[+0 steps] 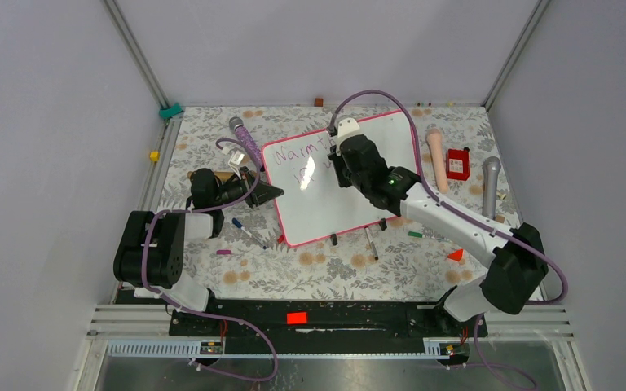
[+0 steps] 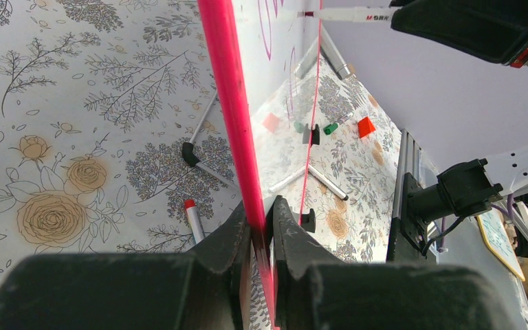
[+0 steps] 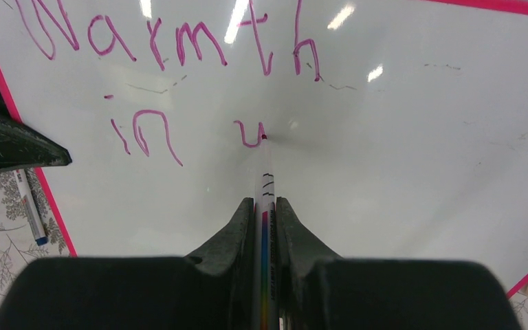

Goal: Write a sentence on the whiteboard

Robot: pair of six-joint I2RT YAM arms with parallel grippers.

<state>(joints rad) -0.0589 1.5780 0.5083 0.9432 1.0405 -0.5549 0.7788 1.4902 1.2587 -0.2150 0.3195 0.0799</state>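
The whiteboard with a pink-red frame stands tilted up mid-table, its surface filling the right wrist view. The sentence reads "Warmth" on the first line, then "in" and a "u"-like stroke on the second; it shows faintly from above. My right gripper is shut on a white marker whose tip touches the board at that stroke. From above it is over the board's upper middle. My left gripper is shut on the whiteboard's left frame edge, at the board's left side from above.
Loose markers lie near the board: one with a blue cap at the left, one below the board. A purple microphone, a beige cylinder, a red box and a grey microphone flank the board.
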